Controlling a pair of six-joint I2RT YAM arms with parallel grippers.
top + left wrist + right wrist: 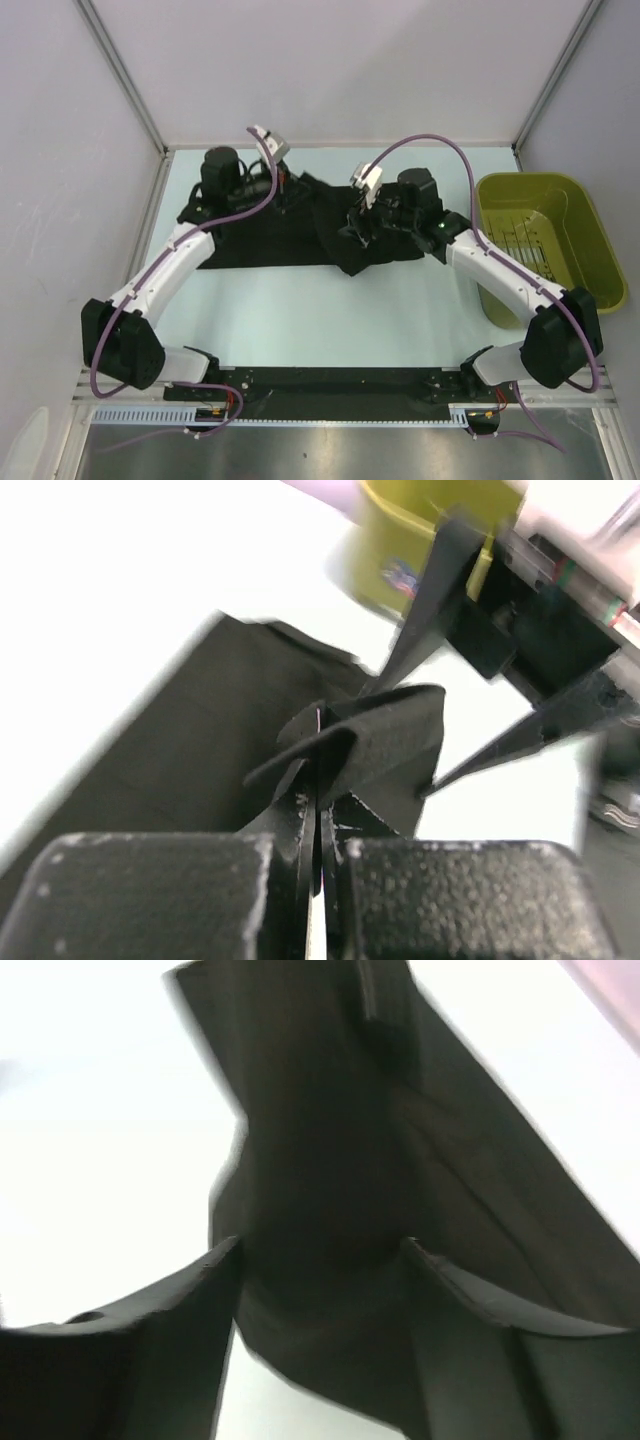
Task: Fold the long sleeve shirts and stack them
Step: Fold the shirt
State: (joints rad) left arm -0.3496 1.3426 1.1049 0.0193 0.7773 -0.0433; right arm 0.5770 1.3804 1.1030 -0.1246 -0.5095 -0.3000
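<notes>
Right now the black long sleeve shirt (260,240) lies spread across the table (330,320), its near hem fairly straight and part of it hanging in the air from the left gripper. At that hanging part the right gripper (320,1260) has its 2 fingers spread wide, with cloth between them but no pinch showing. Farther back, the left gripper (318,770) is pressed together on a thin fold of the raised cloth. The olive-green basket (545,235) stands well apart to the right.

The step in hand looks like taking hold of the raised cloth with the right gripper too. To do it well, the right fingers should probably close on the edge itself rather than on the cloth below it. Both arms should then lift level and travel together, so the cloth is taut between the 2 holds. Slack would likely let the fold land crooked, so carry the edge low and lay it parallel to the near hem.
</notes>
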